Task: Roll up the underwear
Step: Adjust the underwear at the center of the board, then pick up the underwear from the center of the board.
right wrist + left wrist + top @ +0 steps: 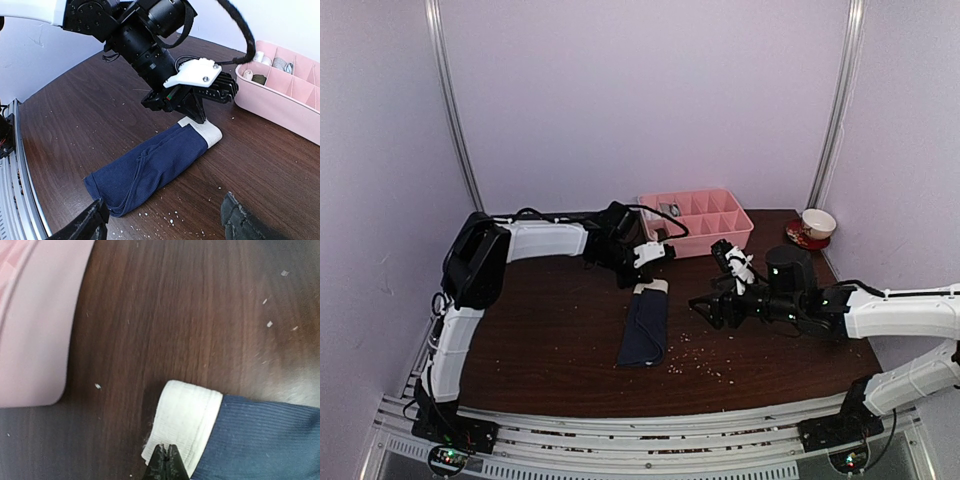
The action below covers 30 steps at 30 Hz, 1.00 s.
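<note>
Navy underwear [644,328] lies folded into a long strip on the dark wooden table, its cream-white waistband [651,287] at the far end. My left gripper [642,274] comes down on that end. In the left wrist view its black tips [166,449] are shut together on the near edge of the waistband [187,412], with navy cloth [260,440] running off to the right. The right wrist view shows the whole strip [155,165] and the left gripper [199,116] on the waistband corner. My right gripper [705,306] hovers open to the right of the strip, with nothing between its fingers [95,220].
A pink compartment tray [722,238] stands at the back, just beyond the waistband, with a few small items in its cells [272,70]. A cup on a red saucer [817,224] sits at the back right. Pale crumbs [698,355] are scattered on the table.
</note>
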Motion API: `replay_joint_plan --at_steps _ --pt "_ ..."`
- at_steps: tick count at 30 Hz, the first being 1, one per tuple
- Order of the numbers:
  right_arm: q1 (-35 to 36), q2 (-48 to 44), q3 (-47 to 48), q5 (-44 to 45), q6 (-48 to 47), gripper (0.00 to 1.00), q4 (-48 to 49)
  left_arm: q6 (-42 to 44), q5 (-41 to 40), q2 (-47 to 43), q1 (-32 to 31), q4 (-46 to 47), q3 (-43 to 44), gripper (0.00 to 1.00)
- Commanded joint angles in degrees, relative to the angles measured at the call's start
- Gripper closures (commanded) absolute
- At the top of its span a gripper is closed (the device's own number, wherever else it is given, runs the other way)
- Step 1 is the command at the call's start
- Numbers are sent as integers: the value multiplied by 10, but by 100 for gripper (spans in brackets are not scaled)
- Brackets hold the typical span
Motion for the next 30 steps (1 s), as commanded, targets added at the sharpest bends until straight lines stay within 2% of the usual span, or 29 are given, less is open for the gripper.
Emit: replay_joint_plan --at_steps 1,7,9,11,16,22,23,26,27,30 --pt "2 1 5 5 -5 20 1 9 -63 32 -5 9 11 100" --pt "2 3 7 9 -8 19 -3 25 -83 45 -4 -18 3 100" --pt "2 4 8 10 -9 18 -4 23 -78 34 -5 -16 -6 96" --pt "2 4 7 12 -9 17 -5 13 -74 17 -3 -1 -16 87" --pt "2 1 5 19 -12 13 -7 -18 -59 -48 1 55 -46 55" --pt "3 -7 2 33 -19 7 -12 -45 -42 -119 10 107 -81 37" --pt "3 -8 2 34 -20 1 -12 -47 -41 -129 13 113 -86 35" --pt "4 -12 1 42 -25 0 -13 -49 -41 -156 20 116 -98 31" --pt "6 -15 -1 47 -28 0 -13 -46 -41 -165 24 115 -103 27" --pt "31 -21 -1 94 -45 0 -14 1 -23 -218 31 105 -139 7"
